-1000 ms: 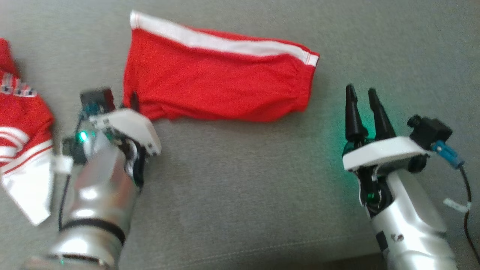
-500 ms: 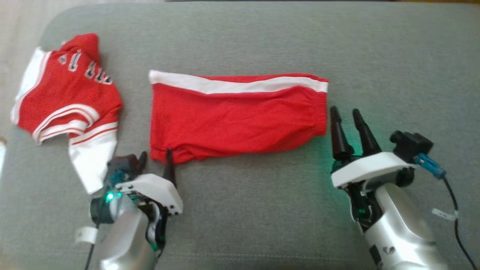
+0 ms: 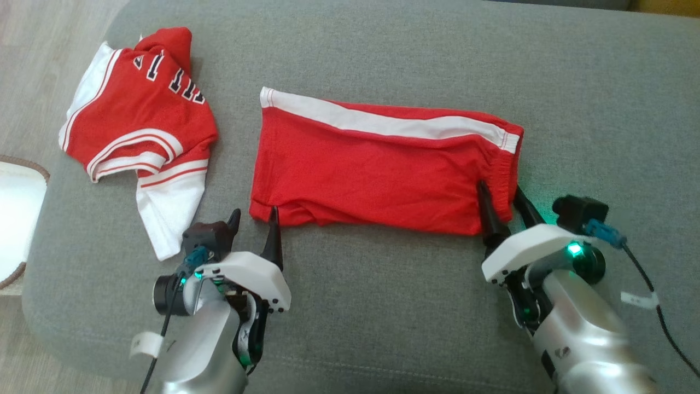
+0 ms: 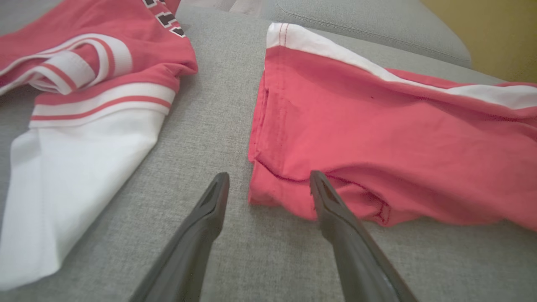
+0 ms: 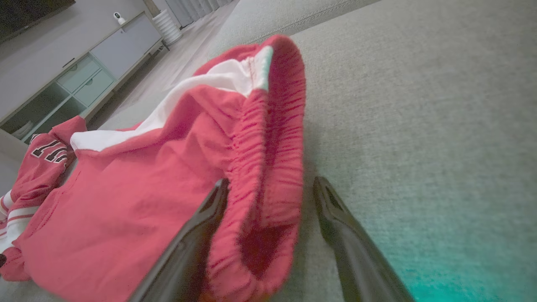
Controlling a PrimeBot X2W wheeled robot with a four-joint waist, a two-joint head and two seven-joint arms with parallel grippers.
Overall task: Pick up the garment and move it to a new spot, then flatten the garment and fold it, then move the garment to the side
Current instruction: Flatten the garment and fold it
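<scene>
The garment, red shorts point(image 3: 383, 169) with a white side stripe, lies folded flat on the grey sofa point(image 3: 383, 306). My left gripper point(image 3: 255, 213) is open at the near left corner of the shorts point(image 4: 377, 138). In the left wrist view one finger rests at the hem corner and the other over bare cushion, either side of my left gripper point(image 4: 268, 178). My right gripper point(image 3: 499, 190) is open at the near right corner. In the right wrist view the gathered waistband of the shorts point(image 5: 168, 188) lies between the spread fingers of my right gripper point(image 5: 272, 182).
A crumpled red and white jersey point(image 3: 142, 126) lies on the sofa left of the shorts, close to my left arm. The sofa's left edge drops to the floor, where a pale round rug point(image 3: 16, 219) shows. A low cabinet point(image 5: 84, 75) stands far off.
The head camera has shifted. My left gripper has opened and let go of the shorts' near left corner. My right gripper has moved in from beside the shorts to straddle the waistband corner.
</scene>
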